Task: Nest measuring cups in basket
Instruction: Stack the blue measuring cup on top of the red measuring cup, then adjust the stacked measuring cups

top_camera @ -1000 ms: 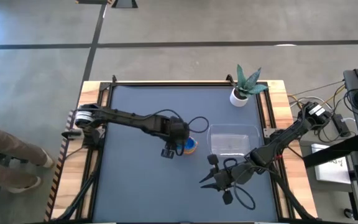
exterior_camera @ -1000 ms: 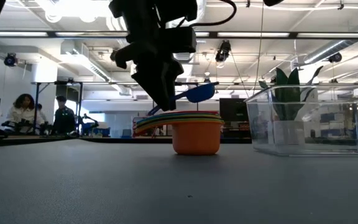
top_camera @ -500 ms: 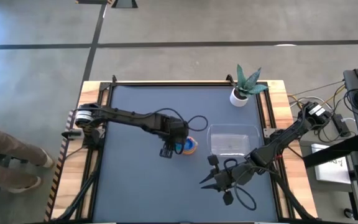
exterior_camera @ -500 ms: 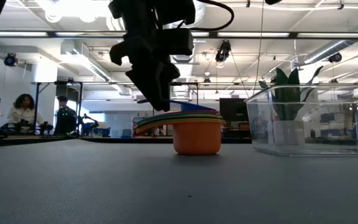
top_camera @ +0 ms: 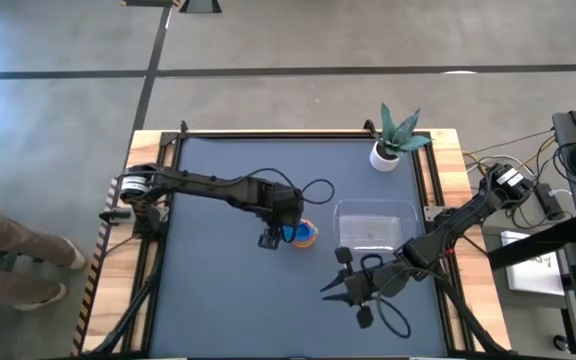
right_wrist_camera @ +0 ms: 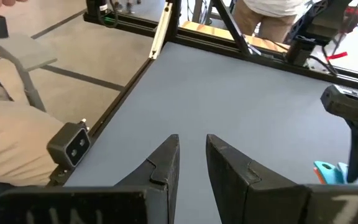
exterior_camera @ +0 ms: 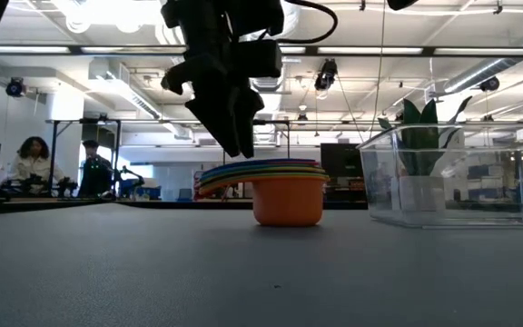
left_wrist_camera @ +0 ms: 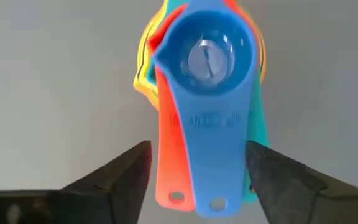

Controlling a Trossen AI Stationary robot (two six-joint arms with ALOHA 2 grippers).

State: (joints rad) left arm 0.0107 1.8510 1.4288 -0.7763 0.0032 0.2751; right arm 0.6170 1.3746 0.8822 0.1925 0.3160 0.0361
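Since a second ago, the blue cup [left_wrist_camera: 210,93] has left the left gripper [top_camera: 273,237] and now sits on top of the nested stack of measuring cups [exterior_camera: 271,189], just left of the clear basket [top_camera: 373,222]. That gripper's fingers stand apart above the handles, holding nothing. Raised lettering on the blue handle cannot be read. Nearer the table's front edge than the basket, the right gripper [top_camera: 326,291] waits, fingers nearly together, empty.
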